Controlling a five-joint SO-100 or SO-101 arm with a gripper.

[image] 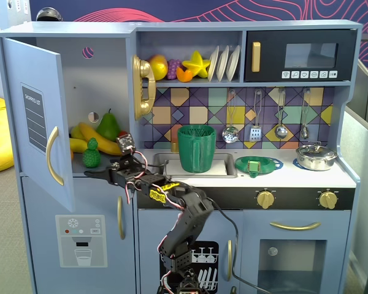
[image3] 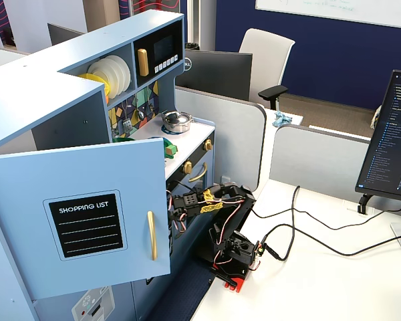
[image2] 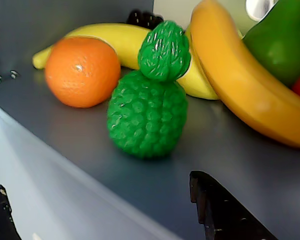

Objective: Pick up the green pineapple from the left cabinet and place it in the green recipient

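Note:
The green pineapple [image: 91, 154] [image2: 147, 115] stands upright near the front of the shelf in the left cabinet [image: 104, 82], whose door [image: 34, 116] is swung open. My gripper [image: 95, 173] [image2: 96, 182] is open at the shelf's front lip, just short of the pineapple and a little below it, with nothing between its fingers. In the wrist view the pineapple sits ahead of the gap between the two black fingertips [image2: 202, 192]. The green recipient [image: 196, 149] stands in the sink to the right, empty as far as I can see.
Around the pineapple lie an orange [image2: 82, 71], bananas [image2: 250, 85] and a green pear [image: 108, 125]. A shallow green strainer [image: 258, 164] and a steel pot [image: 316, 157] sit on the counter. The open door [image3: 80, 214] hides the shelf from the side; the arm [image3: 210, 200] reaches in behind it.

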